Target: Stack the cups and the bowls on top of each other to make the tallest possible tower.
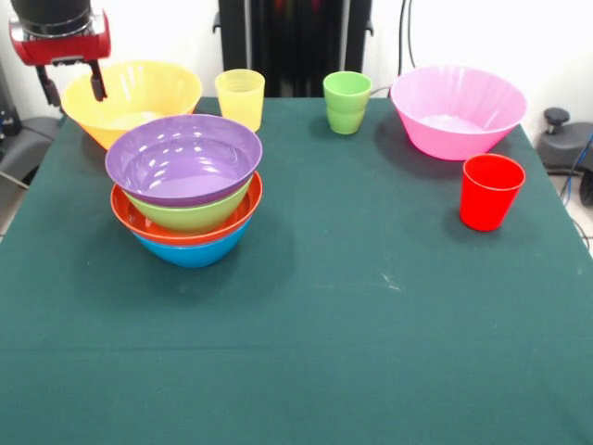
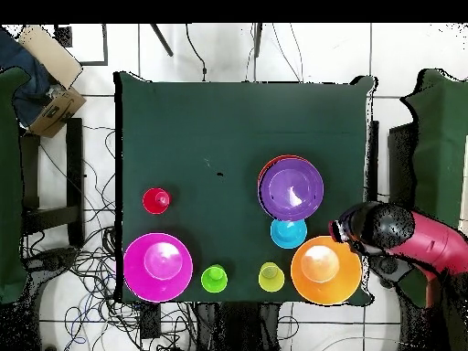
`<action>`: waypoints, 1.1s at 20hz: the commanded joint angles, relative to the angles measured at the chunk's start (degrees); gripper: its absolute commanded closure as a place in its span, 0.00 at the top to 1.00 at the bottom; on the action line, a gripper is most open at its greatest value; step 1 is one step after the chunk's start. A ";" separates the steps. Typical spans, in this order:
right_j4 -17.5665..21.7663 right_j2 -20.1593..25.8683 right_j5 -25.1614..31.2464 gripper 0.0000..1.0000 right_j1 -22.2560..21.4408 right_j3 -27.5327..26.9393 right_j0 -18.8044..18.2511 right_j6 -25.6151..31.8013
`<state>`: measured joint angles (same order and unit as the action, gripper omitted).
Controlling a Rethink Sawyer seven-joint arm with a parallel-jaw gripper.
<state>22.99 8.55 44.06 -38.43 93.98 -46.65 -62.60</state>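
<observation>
- Nearest the camera, the tower [image 1: 188,190] is seen on the green table [image 1: 371,315]: purple bowl [image 1: 183,158] nested over green, red-orange and blue.
- The gripper [image 1: 71,88] is held with its fingers parted and empty over the near rim of the yellow-orange bowl [image 1: 139,95].
- That bowl is judged the likely next pick; it lies right beside the gripper, behind the tower.
- A small blue bowl [image 2: 288,232] is seen between them from overhead.

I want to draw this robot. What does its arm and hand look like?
The end effector has two short black fingers under a red block with a black cylinder on top. From overhead, the arm is a thick red tube ending in a rounded black head.
</observation>
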 commanded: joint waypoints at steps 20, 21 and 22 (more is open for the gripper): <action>4.62 10.91 8.20 1.00 3.96 -7.48 -2.74 11.65; 4.84 10.97 7.29 1.00 4.16 -6.97 -2.91 11.34; 5.18 10.90 6.13 1.00 4.23 -6.25 -3.02 10.82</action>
<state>24.00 13.33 49.73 -35.80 89.22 -49.74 -62.60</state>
